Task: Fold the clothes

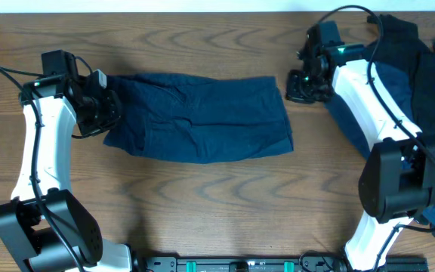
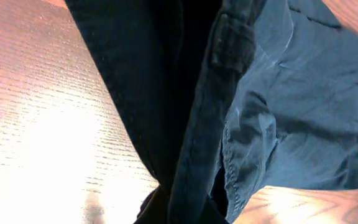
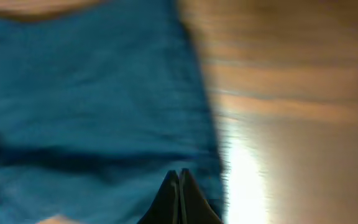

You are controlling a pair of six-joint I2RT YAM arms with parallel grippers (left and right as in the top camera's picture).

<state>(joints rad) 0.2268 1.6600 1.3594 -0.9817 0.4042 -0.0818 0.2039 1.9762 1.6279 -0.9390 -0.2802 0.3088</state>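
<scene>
Seemingly at the outset of a fold, a dark navy garment (image 1: 202,117) is seen spread flat and wrinkled across the middle of the wooden table (image 1: 202,204). The left gripper (image 1: 104,107) is closed on the garment's left edge. In the wrist view a bunch of cloth is gathered there beside a belt loop (image 2: 229,40), though the fingers themselves are mostly hidden by the cloth. The right gripper (image 1: 299,89) is held just beside the garment's upper right corner, its fingers pressed together with nothing seen between them; its wrist view is blurred. A heap of further blue clothes (image 1: 421,68) is piled to the right of the garment, partly covered by the right arm. Risk is judged to lie chiefly in the one-sided hold. Should the left edge be lifted and carried over while the right corner is left unpinned, the whole garment could be dragged across the wood rather than folded, or be doubled crookedly. A thin pinch could also be lost under the cloth's weight, and only one layer may have been caught. The heap could be snagged by a sweep of the right arm.
</scene>
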